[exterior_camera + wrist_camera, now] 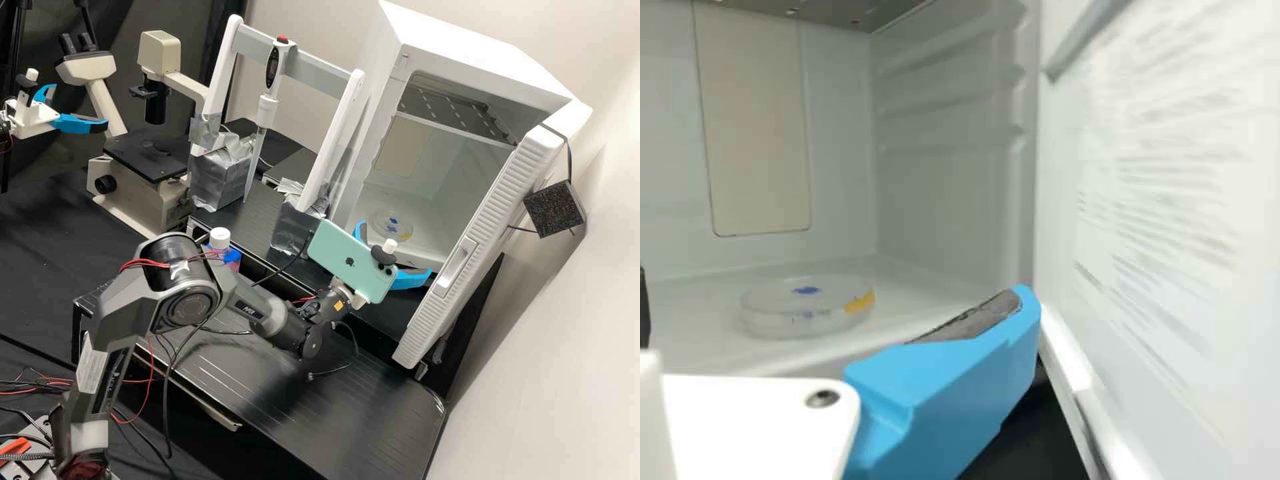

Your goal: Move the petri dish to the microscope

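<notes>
At the mouth of the open white cabinet, my gripper [395, 247] stands open, its two blue fingers spread apart. The clear round petri dish [393, 227], with blue marks and a yellow patch, lies flat on the cabinet floor just beyond the fingers. In the wrist view the gripper [834, 300] has nothing held, and the petri dish [790, 318] rests inside, apart from the blue finger. One finger is mostly cut off at the view's edge. The cream microscope [160, 57] with its black stage [148, 157] stands at the back left of the bench.
The cabinet's door [467, 247] hangs open close beside the gripper, also as a white door panel [1160, 220]. Between microscope and cabinet stand a pipette [267, 110] on a white frame and a white-capped bottle [221, 238]. Another arm's blue fingers [80, 123] show at far left.
</notes>
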